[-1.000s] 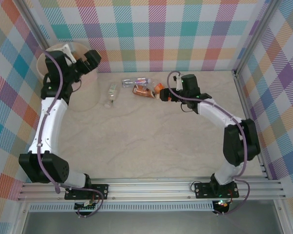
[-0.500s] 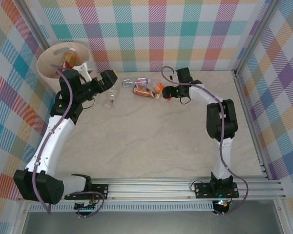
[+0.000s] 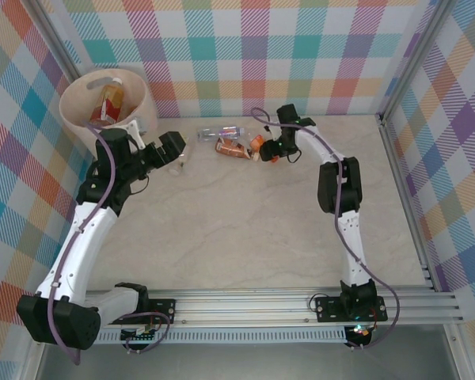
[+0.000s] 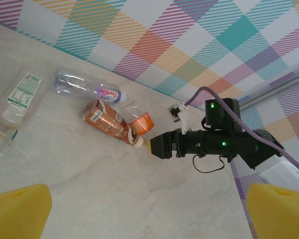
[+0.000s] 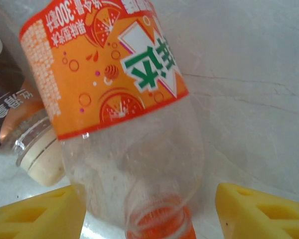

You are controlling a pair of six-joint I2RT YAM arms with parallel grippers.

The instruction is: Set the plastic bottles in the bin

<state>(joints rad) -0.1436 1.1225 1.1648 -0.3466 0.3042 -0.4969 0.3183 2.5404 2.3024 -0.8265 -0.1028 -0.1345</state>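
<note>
Four plastic bottles lie on the table (image 3: 245, 229) outside the bin (image 3: 77, 93). All are on the bin's right-arm side, in a loose row running away from it along the back wall.

Nearest the bin is the green-and-white bottle (image 4: 19, 97), clear-bodied and lying flat. Next out from the bin is the blue-and-red bottle (image 4: 84, 88), also clear. Just on its near side is the brown bottle (image 4: 105, 118), which has a cream cap. Whether these two touch cannot be settled. Farthest from the bin is the orange bottle (image 5: 109, 69), which has an orange cap and lies on its side. Its shoulder sits close against the cap end of the brown bottle.

Inside the bin, one orange-and-red bottle (image 3: 111, 101) is visible. What else the bin holds cannot be told.

Left gripper (image 3: 174, 149): it hovers over the table near the bin, above the green-and-white bottle. Its fingers are spread wide, with nothing between them.

Right gripper (image 5: 149, 216): it is at the end of the row farthest from the bin, low over the table. Its yellow fingers (image 5: 261, 214) straddle the neck end of the orange bottle. One finger is at the bottle's side, while the other stands off it with bare table showing between. The jaws are apart and the bottle is not clamped. It rests on the table.
</note>
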